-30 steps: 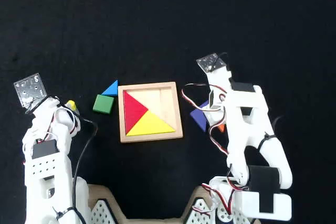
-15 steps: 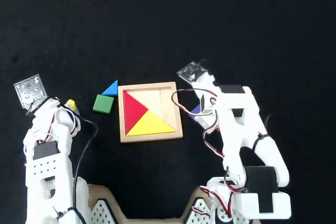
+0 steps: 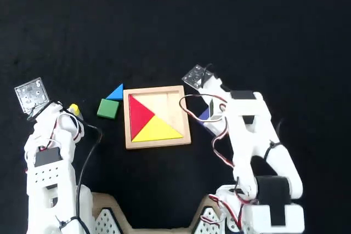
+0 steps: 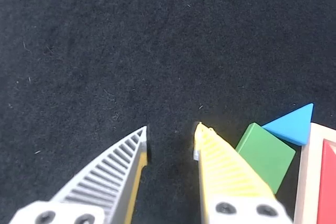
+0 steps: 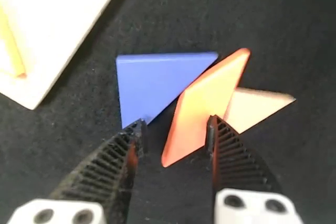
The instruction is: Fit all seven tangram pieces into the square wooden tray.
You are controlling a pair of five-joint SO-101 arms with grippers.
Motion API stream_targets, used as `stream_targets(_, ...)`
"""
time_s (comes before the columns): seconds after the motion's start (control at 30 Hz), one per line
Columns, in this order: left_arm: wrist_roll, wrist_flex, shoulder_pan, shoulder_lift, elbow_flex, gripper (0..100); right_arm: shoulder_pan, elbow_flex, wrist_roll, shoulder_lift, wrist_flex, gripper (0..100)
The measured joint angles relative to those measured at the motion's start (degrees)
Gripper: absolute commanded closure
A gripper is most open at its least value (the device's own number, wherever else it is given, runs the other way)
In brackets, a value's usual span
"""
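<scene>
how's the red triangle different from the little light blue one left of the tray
Size: the red triangle is much larger than the light blue triangle.
Place: the red one sits inside the wooden tray, against its left side and next to the yellow piece. The light blue one lies outside on the black cloth, by the tray's far left corner.
Both are triangles lying flat.

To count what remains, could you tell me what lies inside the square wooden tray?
Inside the tray lie a red triangle and a yellow triangle; the rest of its floor is bare wood. A cable crosses the right rim, hiding a sliver there.
</scene>
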Motion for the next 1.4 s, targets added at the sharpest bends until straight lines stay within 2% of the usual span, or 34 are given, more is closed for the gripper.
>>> stream_targets(0.27,0.0,0.0,0.0,0.0,0.0,85,0.0,0.1,8.4,-1.8,1.1,80.3)
stream_targets(0.7,0.0,0.0,0.0,0.0,0.0,85,0.5,0.4,8.7,-1.8,0.5,80.2)
stream_targets(0.83,0.0,0.0,0.0,0.0,0.0,85,1.7,0.4,8.7,0.2,0.0,74.0)
stream_targets(1.0,0.0,0.0,0.0,0.0,0.0,85,1.9,-0.9,8.7,5.0,0.0,74.1)
stream_targets(1.27,0.0,0.0,0.0,0.0,0.0,85,2.2,-2.5,8.7,6.7,-1.0,82.5)
stream_targets(1.4,0.0,0.0,0.0,0.0,0.0,85,2.2,-2.4,8.7,8.5,-4.6,87.7)
